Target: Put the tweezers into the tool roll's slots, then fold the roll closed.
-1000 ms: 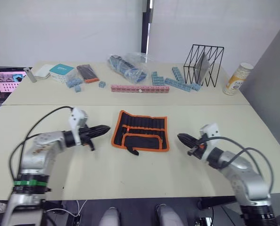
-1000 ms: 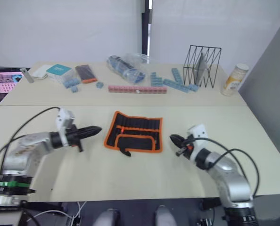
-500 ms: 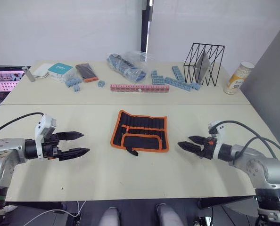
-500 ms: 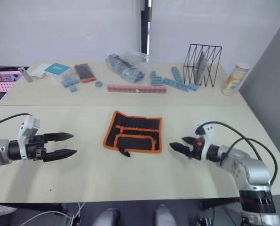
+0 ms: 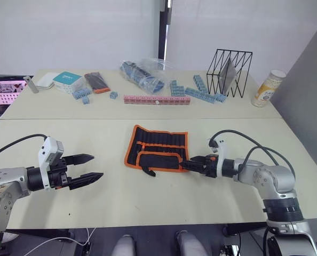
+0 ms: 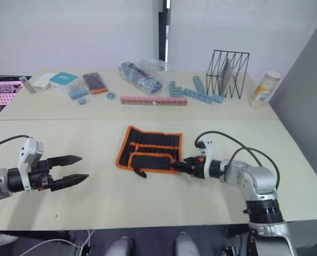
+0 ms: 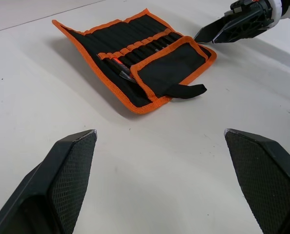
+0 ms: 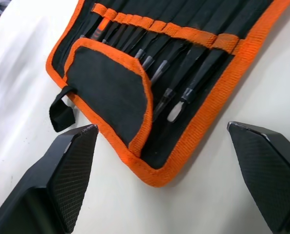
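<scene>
The right gripper (image 5: 186, 165) has its jaws wide apart, and the tips are just beside the near right corner of the black fabric tool roll with orange trim (image 5: 159, 149). Between these jaws, in the right wrist view, the roll lies open and flat. The slim black pointed metal tweezers (image 8: 172, 95) sit inside the narrow black fabric slots (image 8: 150, 24), under an orange strip. A small flap with an orange edge (image 8: 110, 84) covers the lower part.

The left gripper (image 5: 89, 166) also has wide jaws, holding nothing. It is above the bare pale worktop (image 5: 148, 197), well apart from the roll, which lies ahead of its jaws.
</scene>
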Controlling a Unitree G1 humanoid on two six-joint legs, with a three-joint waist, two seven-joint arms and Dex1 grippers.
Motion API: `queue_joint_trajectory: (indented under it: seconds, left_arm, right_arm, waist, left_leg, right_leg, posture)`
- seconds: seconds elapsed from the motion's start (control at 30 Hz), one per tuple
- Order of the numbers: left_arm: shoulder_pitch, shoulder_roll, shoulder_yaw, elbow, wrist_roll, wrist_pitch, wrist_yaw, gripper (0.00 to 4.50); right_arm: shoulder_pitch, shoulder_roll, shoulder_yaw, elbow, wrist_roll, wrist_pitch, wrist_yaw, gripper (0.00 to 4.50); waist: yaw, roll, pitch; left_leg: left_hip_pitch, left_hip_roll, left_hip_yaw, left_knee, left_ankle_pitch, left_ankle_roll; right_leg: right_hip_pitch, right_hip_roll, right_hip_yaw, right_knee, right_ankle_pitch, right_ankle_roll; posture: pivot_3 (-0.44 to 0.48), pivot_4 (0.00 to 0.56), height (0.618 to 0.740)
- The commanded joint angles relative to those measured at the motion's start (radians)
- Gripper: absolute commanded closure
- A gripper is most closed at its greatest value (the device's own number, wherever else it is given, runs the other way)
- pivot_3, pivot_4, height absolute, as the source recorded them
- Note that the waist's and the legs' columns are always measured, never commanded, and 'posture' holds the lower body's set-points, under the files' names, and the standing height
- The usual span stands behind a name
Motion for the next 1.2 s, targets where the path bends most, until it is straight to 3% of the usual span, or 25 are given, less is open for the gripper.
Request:
queue_joint_trajectory:
  seconds: [0.03,0.1,0.37,0.73,0.93,0.97,1.17,1.2]
  left_arm:
    - [0.012,0.002,0.037,-0.036,-0.021,0.005,0.018,0.00]
    - [0.023,0.002,0.039,-0.038,-0.018,0.001,0.019,0.00]
    - [0.021,0.006,-0.004,0.008,0.024,-0.031,0.010,0.00]
    - [-0.037,-0.021,-0.082,0.086,0.058,-0.078,-0.009,0.00]
    - [-0.055,-0.026,-0.100,0.094,0.061,-0.091,-0.018,0.00]
    - [-0.059,-0.027,-0.100,0.096,0.062,-0.094,-0.018,0.00]
    - [-0.061,-0.029,-0.100,0.089,0.065,-0.099,-0.018,0.00]
    - [-0.060,-0.030,-0.099,0.088,0.068,-0.102,-0.017,0.00]
  right_arm:
    - [-0.014,0.031,-0.010,0.023,0.008,0.004,-0.016,1.16]
    - [-0.024,0.034,-0.029,0.048,-0.001,-0.018,-0.023,1.97]
    - [-0.050,-0.023,-0.070,0.109,0.016,-0.047,0.039,4.46]
    - [-0.040,-0.027,-0.187,-0.014,0.147,0.082,0.009,4.46]
    - [-0.027,-0.006,-0.171,-0.012,0.126,0.106,-0.068,4.46]
    - [-0.027,0.005,-0.176,-0.011,0.136,0.118,-0.080,3.95]
    - [-0.038,0.028,-0.128,0.005,0.078,0.100,-0.135,2.00]
    - [-0.042,0.033,-0.124,0.010,0.076,0.101,-0.138,2.00]
  waist:
    - [-0.006,0.000,0.000]
    - [-0.011,0.000,0.000]
    - [-0.010,0.000,0.000]
    - [-0.011,0.000,0.000]
    - [-0.013,0.000,0.000]
    - [-0.013,0.000,0.000]
    - [-0.013,0.000,0.000]
    - [-0.013,0.000,0.000]
  left_leg:
    - [0.000,0.000,0.000,0.000,0.000,0.000]
    - [0.000,0.000,0.000,0.000,0.000,0.000]
    - [0.000,0.000,0.000,0.001,0.000,0.000]
    - [0.000,-0.001,0.000,0.001,0.000,0.000]
    - [0.000,-0.001,0.000,0.002,0.000,0.000]
    - [0.000,-0.001,0.000,0.002,0.000,0.000]
    - [0.000,-0.001,0.000,0.003,0.000,0.000]
    - [0.000,-0.001,0.000,0.003,0.000,0.000]
  right_leg:
    - [0.000,0.000,0.000,0.001,0.000,0.001]
    - [0.000,0.000,0.000,0.001,0.002,0.003]
    - [0.000,0.000,0.000,0.002,0.002,0.003]
    - [-0.003,0.000,0.000,0.009,0.001,0.004]
    - [-0.004,0.001,0.000,0.011,0.001,0.004]
    - [-0.004,0.001,0.000,0.011,0.001,0.004]
    - [-0.005,0.001,0.001,0.012,0.001,0.004]
    - [-0.005,0.001,0.001,0.012,0.001,0.004]
  posture:
    - [0.000,0.150,0.737]
    - [0.000,0.150,0.737]
    - [0.000,0.150,0.737]
    - [0.000,0.150,0.737]
    - [0.000,0.150,0.737]
    - [0.000,0.150,0.737]
    - [0.000,0.150,0.737]
    - [0.000,0.150,0.737]
